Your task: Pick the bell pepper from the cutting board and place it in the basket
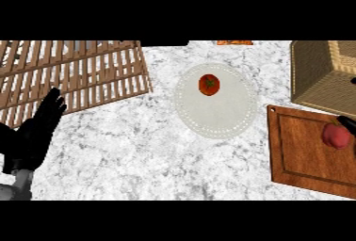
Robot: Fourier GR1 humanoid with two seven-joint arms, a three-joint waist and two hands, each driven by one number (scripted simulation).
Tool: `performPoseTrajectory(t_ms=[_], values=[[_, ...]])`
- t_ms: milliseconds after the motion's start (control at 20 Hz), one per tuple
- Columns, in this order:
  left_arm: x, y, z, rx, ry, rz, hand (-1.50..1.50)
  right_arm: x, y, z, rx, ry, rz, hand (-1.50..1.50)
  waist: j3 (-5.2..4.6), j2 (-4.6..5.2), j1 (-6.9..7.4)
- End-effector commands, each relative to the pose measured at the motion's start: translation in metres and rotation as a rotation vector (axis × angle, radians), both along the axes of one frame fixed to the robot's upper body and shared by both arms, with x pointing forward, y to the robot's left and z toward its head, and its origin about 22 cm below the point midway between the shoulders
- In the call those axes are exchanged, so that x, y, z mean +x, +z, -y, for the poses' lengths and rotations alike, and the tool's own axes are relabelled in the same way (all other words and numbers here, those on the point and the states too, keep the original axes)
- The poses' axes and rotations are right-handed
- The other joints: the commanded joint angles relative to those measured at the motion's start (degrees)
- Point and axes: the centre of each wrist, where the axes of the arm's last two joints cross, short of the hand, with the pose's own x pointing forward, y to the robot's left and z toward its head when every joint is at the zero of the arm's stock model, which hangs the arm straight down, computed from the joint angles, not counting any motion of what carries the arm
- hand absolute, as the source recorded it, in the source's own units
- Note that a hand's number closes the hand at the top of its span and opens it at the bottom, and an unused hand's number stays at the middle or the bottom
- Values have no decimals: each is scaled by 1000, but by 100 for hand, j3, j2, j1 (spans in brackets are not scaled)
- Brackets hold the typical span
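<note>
A: Pepper (335, 136) – where?
B: On cutting board (299, 150), right hand (347, 122) touching it; grip unclear. Basket (319, 75) just beyond.
A: Left hand (38, 129)?
B: Open, fingers straight, holding nothing – by slatted mat (76, 70).

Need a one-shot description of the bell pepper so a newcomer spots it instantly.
Find the brown cutting board at the right edge, just below the woven basket. The bell pepper is the pinkish-red lump on its right side. The other red item, a tomato, sits on the white plate mid-counter.

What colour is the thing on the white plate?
Red with a green top, a tomato, seen in the head view.
</note>
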Motion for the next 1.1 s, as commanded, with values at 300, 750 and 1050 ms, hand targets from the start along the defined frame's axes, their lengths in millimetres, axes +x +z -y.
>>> performPoseTrajectory(t_ms=[300,750,1050], values=[[31,8,-13,-5,-12,-63,0,6,-8,-55,-90,-250,34,-150,-39,-101,95],[20,-10,-14,12,18,-70,0,-9,91,8,-612,-712,-263,-150,-81,-108,-107],[25,-3,-10,-5,-9,-56,0,-25,170,7,-664,-752,-457,-150,-46,-113,-27]])
